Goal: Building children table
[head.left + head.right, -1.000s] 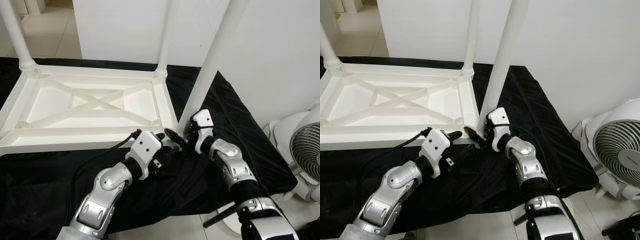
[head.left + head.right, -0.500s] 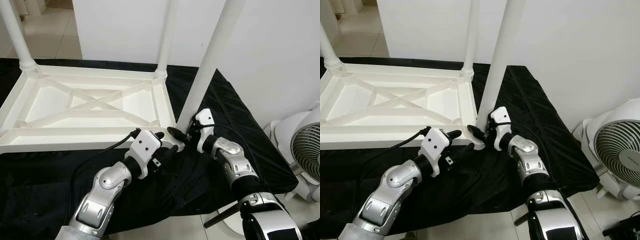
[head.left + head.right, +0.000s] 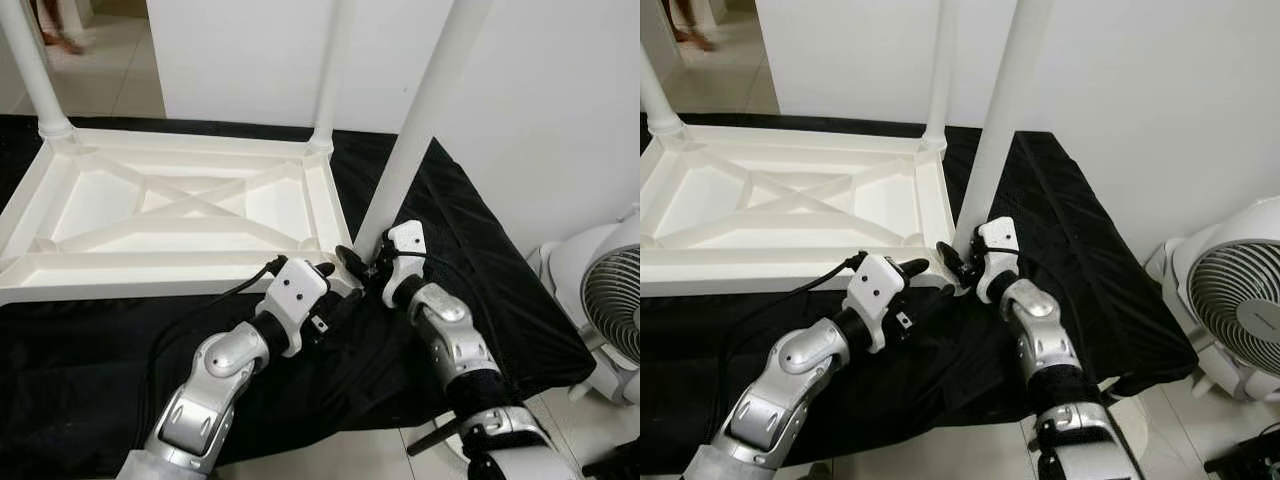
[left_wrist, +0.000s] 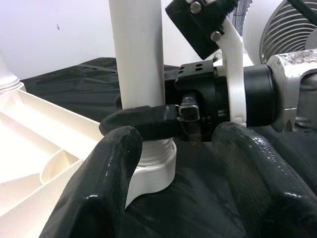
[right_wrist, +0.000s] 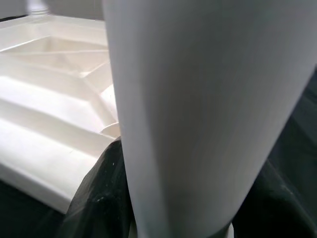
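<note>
Black cloth (image 3: 470,250) covers the table where the robot works, with a white fan (image 3: 605,305) off to its right. Nearest, the left gripper (image 3: 335,290) hovers with fingers spread apart just beside the near right corner of the upturned white table top (image 3: 180,215). The right gripper (image 3: 958,262) is clamped around the base of the near leg (image 3: 995,130), which stands upright in that corner socket. To seat it well, the right arm should keep the leg vertical while turning it. Farther back, 2 other legs (image 3: 330,75) already stand fitted.
</note>
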`<state>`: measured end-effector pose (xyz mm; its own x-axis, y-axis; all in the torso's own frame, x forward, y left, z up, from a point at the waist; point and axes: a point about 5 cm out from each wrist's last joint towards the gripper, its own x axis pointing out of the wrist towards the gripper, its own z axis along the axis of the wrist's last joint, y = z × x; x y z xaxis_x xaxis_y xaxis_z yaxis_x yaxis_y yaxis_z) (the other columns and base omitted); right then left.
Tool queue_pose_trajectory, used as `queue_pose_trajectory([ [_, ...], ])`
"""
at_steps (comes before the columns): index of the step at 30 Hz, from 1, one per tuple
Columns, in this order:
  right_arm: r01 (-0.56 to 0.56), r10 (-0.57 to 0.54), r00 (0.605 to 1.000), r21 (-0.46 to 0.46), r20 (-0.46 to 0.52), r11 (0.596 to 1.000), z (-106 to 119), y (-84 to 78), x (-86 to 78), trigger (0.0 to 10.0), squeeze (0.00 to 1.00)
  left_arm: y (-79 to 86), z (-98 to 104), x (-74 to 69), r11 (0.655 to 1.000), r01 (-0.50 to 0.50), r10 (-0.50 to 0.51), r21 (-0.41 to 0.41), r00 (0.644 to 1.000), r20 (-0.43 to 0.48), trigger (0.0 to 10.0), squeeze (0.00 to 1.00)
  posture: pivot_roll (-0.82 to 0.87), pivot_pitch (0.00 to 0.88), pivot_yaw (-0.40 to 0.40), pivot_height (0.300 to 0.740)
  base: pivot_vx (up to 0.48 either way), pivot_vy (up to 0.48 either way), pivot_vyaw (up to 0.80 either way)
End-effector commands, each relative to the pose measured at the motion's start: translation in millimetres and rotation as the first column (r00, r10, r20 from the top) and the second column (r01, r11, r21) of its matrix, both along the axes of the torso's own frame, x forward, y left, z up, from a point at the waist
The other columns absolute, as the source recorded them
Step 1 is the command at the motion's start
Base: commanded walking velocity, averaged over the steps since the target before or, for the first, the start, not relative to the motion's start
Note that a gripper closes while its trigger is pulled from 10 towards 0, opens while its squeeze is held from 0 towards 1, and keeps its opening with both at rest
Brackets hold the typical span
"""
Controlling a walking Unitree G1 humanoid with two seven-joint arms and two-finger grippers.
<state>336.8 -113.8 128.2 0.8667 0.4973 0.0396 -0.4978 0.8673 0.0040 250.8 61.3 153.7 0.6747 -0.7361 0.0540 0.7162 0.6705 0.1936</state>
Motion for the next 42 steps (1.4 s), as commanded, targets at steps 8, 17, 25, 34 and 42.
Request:
queue_pose_trajectory([
  [8, 0.323, -0.321, 0.946, 0.085, -0.043, 0.942, 4, -7.8, -1.2, 10.0, 0.0, -1.8, -2, -1.2, 1.0, -0.021, 0.021, -0.005, 1.0, -0.006, 10.0, 0.0, 0.17, 0.008, -0.136, 0.74, 0.0, 0.0, 0.0],
  [17, 0.479, -0.474, 0.878, 0.104, -0.066, 0.872, 6, 6.1, -8.9, 10.0, 0.0, -1.1, -3, -2.3, 1.0, -0.022, 0.022, -0.007, 1.0, -0.01, 10.0, 0.0, 0.16, 0.009, -0.132, 0.74, 0.0, 0.0, 0.0],
  [25, 0.416, -0.414, 0.909, 0.147, -0.051, 0.897, 12, 6.0, -11.3, 10.0, 1.0, -1.6, -3, -2.5, 1.0, -0.021, 0.021, -0.009, 1.0, -0.012, 10.0, 0.0, 0.16, 0.009, -0.135, 0.74, 0.0, 0.0, 0.0],
  [34, 0.322, -0.321, 0.947, 0.103, -0.03, 0.941, 10, -25.5, -5.5, 10.0, 1.0, 0.6, -5, -2.3, 1.0, -0.027, 0.027, -0.004, 1.0, -0.016, 10.0, 0.0, 0.17, 0.003, -0.142, 0.74, 0.0, 0.0, 0.0],
  [42, 0.09, -0.091, 0.996, -0.049, -0.021, 0.995, -2, -46.4, -3.7, 10.0, 0.0, 1.8, -6, -0.7, 1.0, -0.028, 0.029, 0.008, 0.999, -0.015, 10.0, 0.0, 0.17, 0.0, -0.141, 0.74, 0.0, 0.0, 0.0],
])
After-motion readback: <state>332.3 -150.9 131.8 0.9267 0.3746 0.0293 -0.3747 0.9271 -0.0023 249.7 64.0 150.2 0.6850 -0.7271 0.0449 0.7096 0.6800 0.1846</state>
